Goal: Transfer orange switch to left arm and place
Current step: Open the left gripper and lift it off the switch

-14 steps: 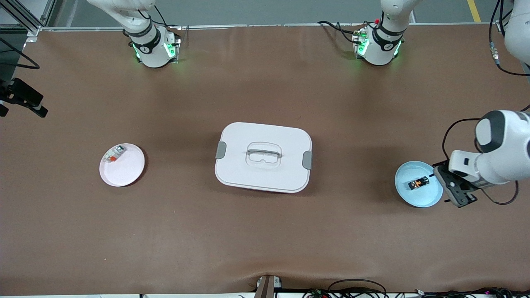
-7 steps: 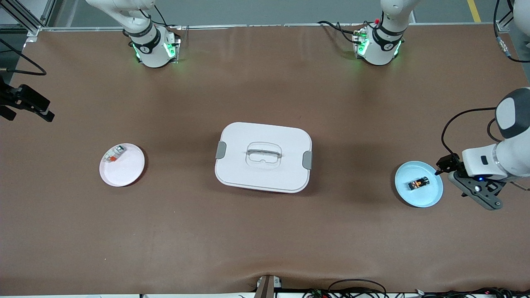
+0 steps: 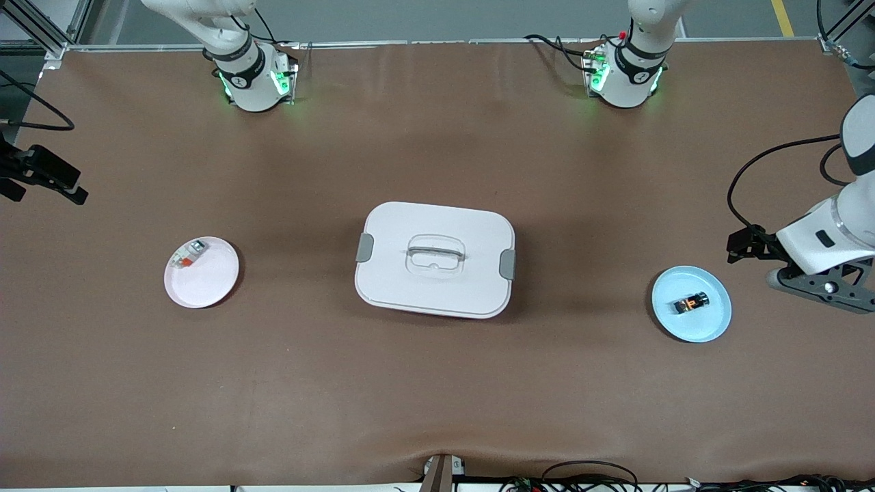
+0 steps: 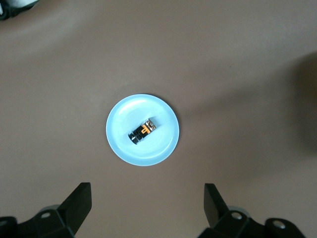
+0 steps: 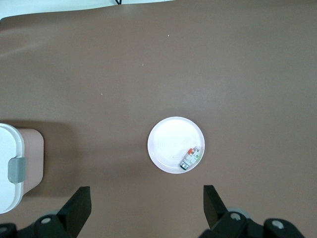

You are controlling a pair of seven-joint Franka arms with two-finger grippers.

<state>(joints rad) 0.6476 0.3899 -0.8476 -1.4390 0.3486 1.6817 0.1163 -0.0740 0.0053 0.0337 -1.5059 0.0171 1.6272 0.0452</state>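
Left gripper (image 4: 143,208) up high, fingers wide apart, holding nothing; orange switch (image 4: 143,132) lying below on blue plate (image 4: 119,144).

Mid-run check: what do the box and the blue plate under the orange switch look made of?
Box: likely moulded plastic, smooth matte white with rounded corners and grey latches. Blue plate: probably glossy plastic or melamine, given its soft sheen in the left wrist view. Orange switch: black body with orange marking, shiny metallic end.
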